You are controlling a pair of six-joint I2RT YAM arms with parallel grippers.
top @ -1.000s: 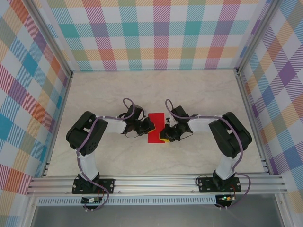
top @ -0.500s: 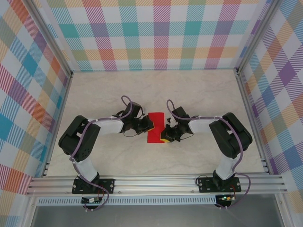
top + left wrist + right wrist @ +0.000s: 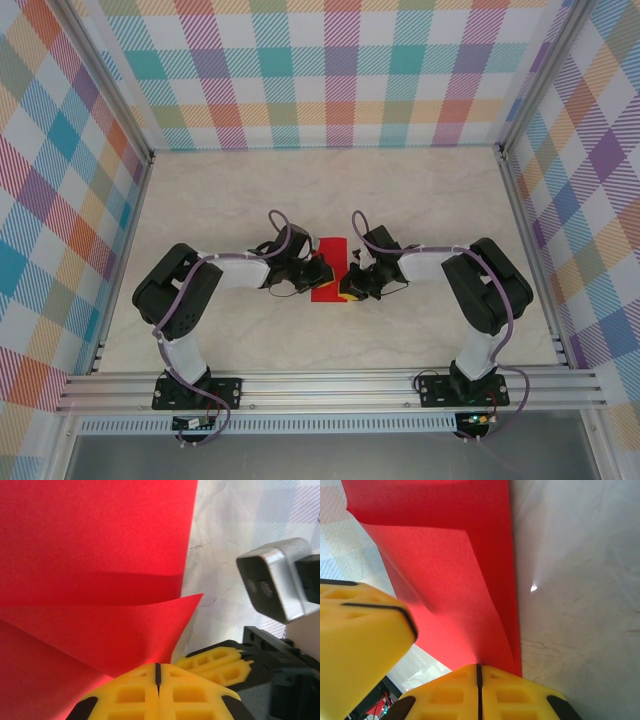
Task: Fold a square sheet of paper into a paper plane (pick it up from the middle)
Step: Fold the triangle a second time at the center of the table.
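Observation:
The square sheet of paper is bright red and lies creased at the middle of the marble table. My left gripper sits over its left side and my right gripper at its lower right corner. In the left wrist view the sheet has a raised flap running down into my left gripper, whose yellow jaws are pressed together on it. In the right wrist view a folded layer of the sheet runs into my right gripper, also shut on it.
The right arm's yellow fingers and silver camera housing sit close beside my left gripper. A left finger crowds the right wrist view. Plaid walls enclose the table on three sides. An aluminium rail runs along the near edge.
My left gripper has shifted right and slightly nearer, onto the sheet's left part, so less red shows from above. The right gripper's jaws have closed; the right arm has stayed put.

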